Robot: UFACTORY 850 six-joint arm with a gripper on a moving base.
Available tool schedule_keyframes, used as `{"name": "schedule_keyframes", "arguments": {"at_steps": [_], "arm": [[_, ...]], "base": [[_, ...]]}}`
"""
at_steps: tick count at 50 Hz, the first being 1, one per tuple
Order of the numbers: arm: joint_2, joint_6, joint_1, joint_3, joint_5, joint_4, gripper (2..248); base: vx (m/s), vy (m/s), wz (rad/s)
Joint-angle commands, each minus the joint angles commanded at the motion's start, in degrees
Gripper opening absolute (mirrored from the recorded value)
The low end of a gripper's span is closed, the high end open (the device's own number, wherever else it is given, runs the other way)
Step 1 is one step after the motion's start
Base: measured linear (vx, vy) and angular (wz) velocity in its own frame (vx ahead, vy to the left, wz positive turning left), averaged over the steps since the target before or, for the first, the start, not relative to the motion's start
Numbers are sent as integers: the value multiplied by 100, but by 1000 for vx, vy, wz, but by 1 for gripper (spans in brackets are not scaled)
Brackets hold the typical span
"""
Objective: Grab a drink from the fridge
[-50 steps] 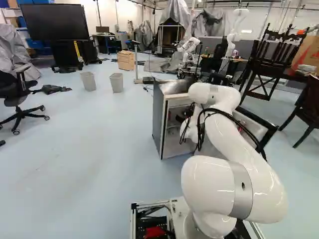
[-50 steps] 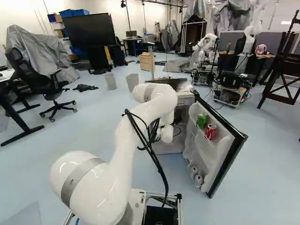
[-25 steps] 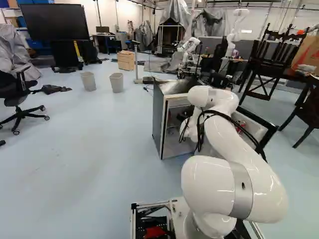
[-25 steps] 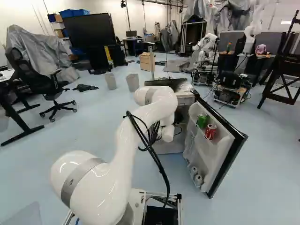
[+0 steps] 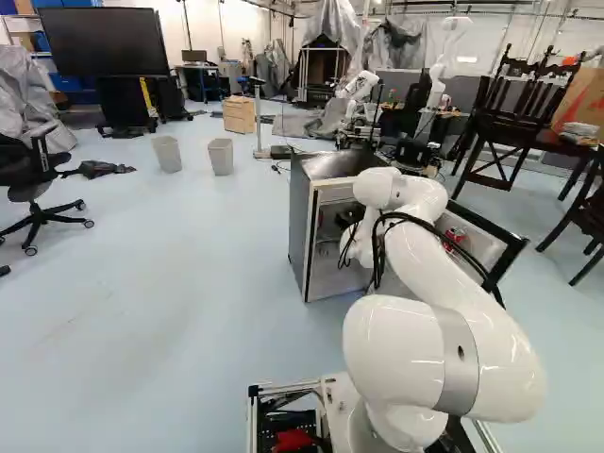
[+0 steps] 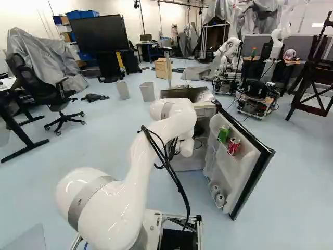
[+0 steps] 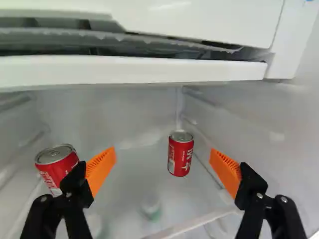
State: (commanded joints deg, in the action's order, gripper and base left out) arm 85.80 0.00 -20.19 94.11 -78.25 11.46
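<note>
Wrist view: with the white-lined fridge (image 7: 109, 109) open and entered, the jaws stand spread wide and empty, a small red metal can (image 7: 181, 154) upright ahead of their gap, so closing in, gripping and lifting it out all appear left.

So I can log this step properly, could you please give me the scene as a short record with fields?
Fridge: door open
Hand: open, inside the fridge, gripping nothing
Drink ahead: red can, upright, in line with the gap between the fingers
Drink beside one finger: second red can, partly hidden
Door, upper shelf: green can beside a third red can
Door, lower shelf: two pale items, probably cans
</note>
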Motion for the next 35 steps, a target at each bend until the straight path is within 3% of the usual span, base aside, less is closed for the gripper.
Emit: {"name": "schedule_keyframes", "arguments": {"at_steps": [35], "arm": [[152,0,23,269,507,-110,247]], "base": [[0,0,0]]}}
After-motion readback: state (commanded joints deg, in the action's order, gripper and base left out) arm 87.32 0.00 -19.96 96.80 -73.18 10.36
